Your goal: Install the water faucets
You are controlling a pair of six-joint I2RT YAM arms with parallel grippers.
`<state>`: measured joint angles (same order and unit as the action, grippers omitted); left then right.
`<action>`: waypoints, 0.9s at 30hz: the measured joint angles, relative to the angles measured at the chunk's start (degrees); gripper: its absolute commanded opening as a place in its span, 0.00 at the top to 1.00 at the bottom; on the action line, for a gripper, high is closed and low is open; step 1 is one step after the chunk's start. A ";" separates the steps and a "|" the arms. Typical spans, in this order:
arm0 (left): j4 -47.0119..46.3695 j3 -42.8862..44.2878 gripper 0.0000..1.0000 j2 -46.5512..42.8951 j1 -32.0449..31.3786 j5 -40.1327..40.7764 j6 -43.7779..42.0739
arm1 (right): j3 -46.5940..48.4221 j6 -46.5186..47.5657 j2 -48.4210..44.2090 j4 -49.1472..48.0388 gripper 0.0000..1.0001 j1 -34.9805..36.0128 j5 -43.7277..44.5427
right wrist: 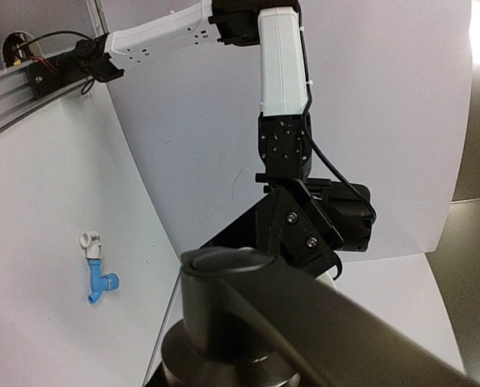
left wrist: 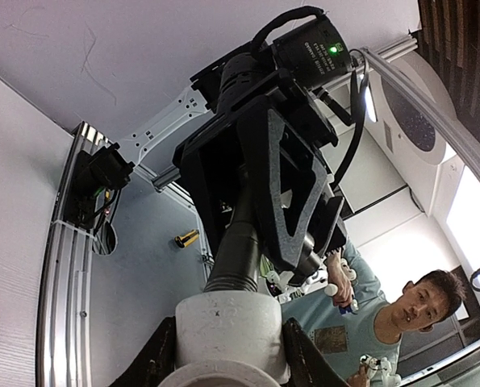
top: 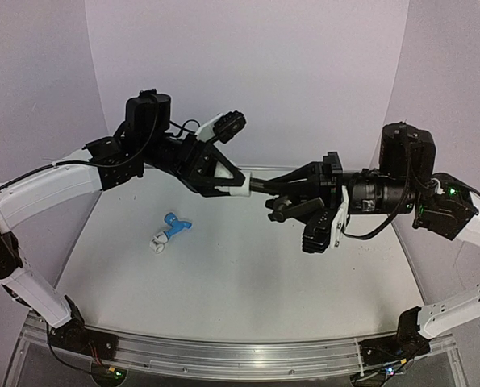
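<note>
Bolted along the near edge in the overhead view, an aluminium rail carries both arm bases; beyond it lies the white table. Above the table's middle, well off its surface, the left gripper is pinched on a white fitting. The right gripper is clamped on the metal faucet, whose stem bridges the two. The blue faucet lies ungripped on the table to the left, with a small white piece touching its near end.

From the left wrist, the white fitting is seen nipped between the fingers, with the grey stem standing out of its mouth into the right arm's closed jaws. No container proper is shown — the fitting's socket is the only receptacle, and how deep the stem sits in it cannot be told.

From the right wrist, the metal faucet's dark round body fills the foreground, and the blue faucet is seen on the table to the left.

The metal faucet is judged stiff, fairly heavy for its size and smooth, so it is best taken across the body, clear of the threaded end. The blue one is judged light, rigid plastic — best taken at its straight barrel, not the spout.
</note>
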<state>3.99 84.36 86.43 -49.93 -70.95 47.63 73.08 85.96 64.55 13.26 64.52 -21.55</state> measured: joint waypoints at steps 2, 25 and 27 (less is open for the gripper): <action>0.13 0.00 1.00 0.00 -0.06 -0.31 -0.79 | 0.20 -1.24 0.10 0.03 1.00 0.09 -0.29; 6.90 0.53 1.00 -6.37 -3.05 9.22 -19.09 | -0.77 -28.51 0.55 -10.42 1.00 0.51 -3.99; 8.84 1.14 1.00 -6.62 -3.07 10.14 -21.27 | -0.42 -31.74 0.96 -10.70 1.00 0.46 -3.96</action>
<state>12.83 85.50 79.81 -52.99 -60.81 26.36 72.66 54.22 65.50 2.56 64.98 -25.51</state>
